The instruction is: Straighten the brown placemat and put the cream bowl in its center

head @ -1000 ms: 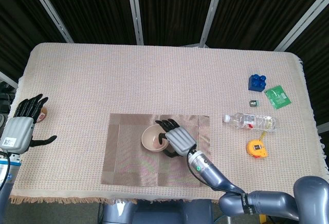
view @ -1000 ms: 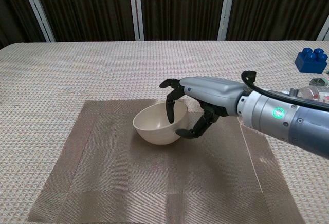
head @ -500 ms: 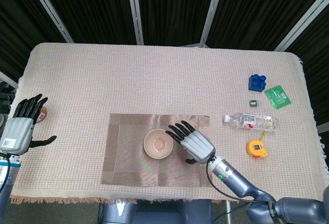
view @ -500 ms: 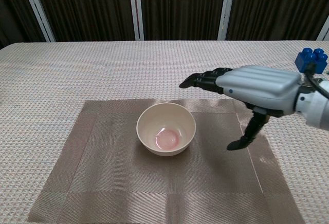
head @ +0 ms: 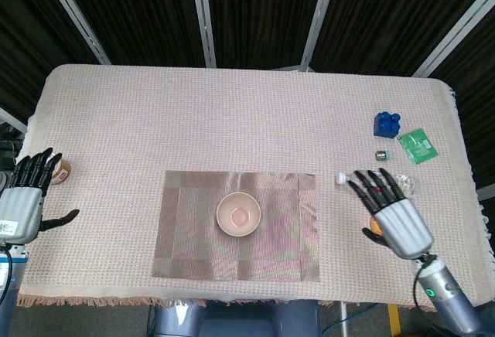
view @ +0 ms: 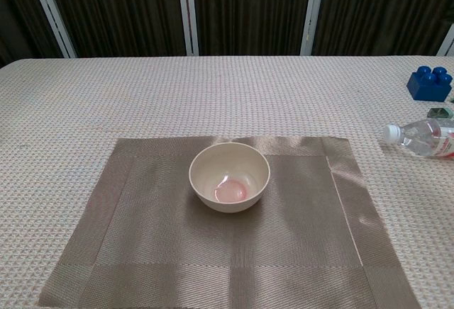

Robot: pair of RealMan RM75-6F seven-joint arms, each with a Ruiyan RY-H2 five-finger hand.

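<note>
1. Seen from the head view, the right hand (head: pixel 396 212) has pulled away from the cream bowl (head: pixel 238 214) since a second ago, when its fingers were hooked on the rim; it now hovers at the lower right of the frame, fingers spread and holding nothing, over the water bottle (head: pixel 377 179) and the yellow tape measure (head: pixel 374 223).
2. Same view: the bowl sits upright near the middle of the brown placemat (head: pixel 193 253), which lies with its edges roughly parallel to the table edge — so the task looks finished, or nearly so.
3. Same view, left edge: the left hand (head: pixel 25 202) is open and empty, well apart from the mat and a little lower in the frame than a second ago; a small round brown thing (head: pixel 65 170) lies just beside it.
4. Same view, upper right: a blue toy brick (head: pixel 387 123), a green packet (head: pixel 417 146) and a small dark object (head: pixel 381 154) lie well apart from the mat. Printing on the packet is too small to read.
5. From the chest view, neither hand shows any more. The bowl stands alone, centre frame, a pinkish patch on its inside bottom; the mat shows slight ripples along its top and right border.
6. Same view, right edge: the bottle's cap end and the brick — no legible label on either.
</note>
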